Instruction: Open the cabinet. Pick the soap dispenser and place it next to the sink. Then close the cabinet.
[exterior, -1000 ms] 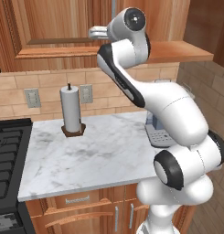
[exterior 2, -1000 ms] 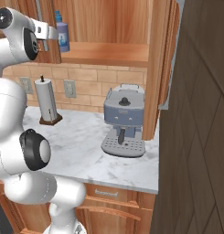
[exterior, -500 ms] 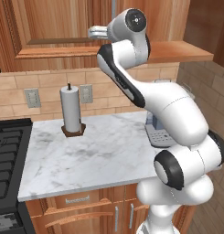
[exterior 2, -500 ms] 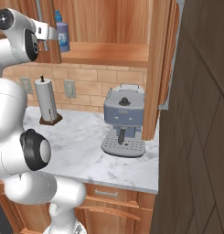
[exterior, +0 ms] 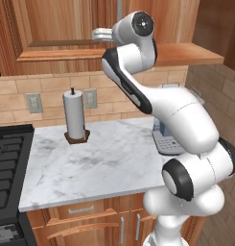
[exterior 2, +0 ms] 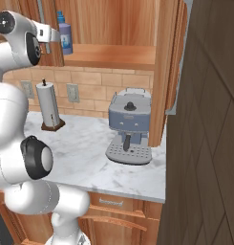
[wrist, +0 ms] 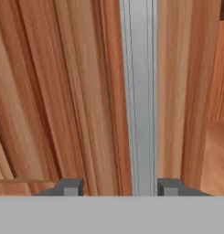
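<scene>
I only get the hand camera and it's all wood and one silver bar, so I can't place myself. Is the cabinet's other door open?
Observer: Yes. The right door is swung wide out, baring the shelf.
Operator: Is the soap dispenser in there?
Observer: Yes, the soap dispenser stands upright at the shelf's left end, close to your gripper, whose open jaws straddle the handle.
Operator: What's on the counter below?
Observer: A paper towel roll toward the left and a coffee machine toward the right.
</scene>
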Available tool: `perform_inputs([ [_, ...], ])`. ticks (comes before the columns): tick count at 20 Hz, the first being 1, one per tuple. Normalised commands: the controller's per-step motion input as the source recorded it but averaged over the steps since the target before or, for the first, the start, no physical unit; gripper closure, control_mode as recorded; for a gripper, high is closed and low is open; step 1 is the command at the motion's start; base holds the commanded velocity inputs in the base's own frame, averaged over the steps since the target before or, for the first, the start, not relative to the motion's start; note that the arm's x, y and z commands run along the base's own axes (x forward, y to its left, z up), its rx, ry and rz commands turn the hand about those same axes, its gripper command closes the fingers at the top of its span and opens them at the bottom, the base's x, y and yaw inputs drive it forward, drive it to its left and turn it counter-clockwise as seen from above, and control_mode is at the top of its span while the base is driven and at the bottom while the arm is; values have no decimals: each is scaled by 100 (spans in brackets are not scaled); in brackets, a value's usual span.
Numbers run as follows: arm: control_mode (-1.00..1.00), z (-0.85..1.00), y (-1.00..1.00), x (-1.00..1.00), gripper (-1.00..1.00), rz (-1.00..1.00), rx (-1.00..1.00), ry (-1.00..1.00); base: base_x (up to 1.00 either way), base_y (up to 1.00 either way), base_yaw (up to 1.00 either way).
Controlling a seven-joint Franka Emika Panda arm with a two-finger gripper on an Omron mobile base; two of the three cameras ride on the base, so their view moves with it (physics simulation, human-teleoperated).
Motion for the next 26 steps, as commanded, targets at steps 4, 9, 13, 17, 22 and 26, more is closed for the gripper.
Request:
perform_inputs([
  [4,-100,-15,1,31,100,0,0,-7,0,0,0],
  [9,-100,-6,7,6,100,0,0,-1,0,0,0],
  [13,-100,-3,9,0,100,0,0,-4,0,0,0],
  [17,-100,0,13,-8,100,0,0,-4,0,0,0],
  [22,-100,0,20,-15,100,0,0,-2,0,0,0],
  [26,-100,0,21,-25,100,0,0,-1,0,0,0],
])
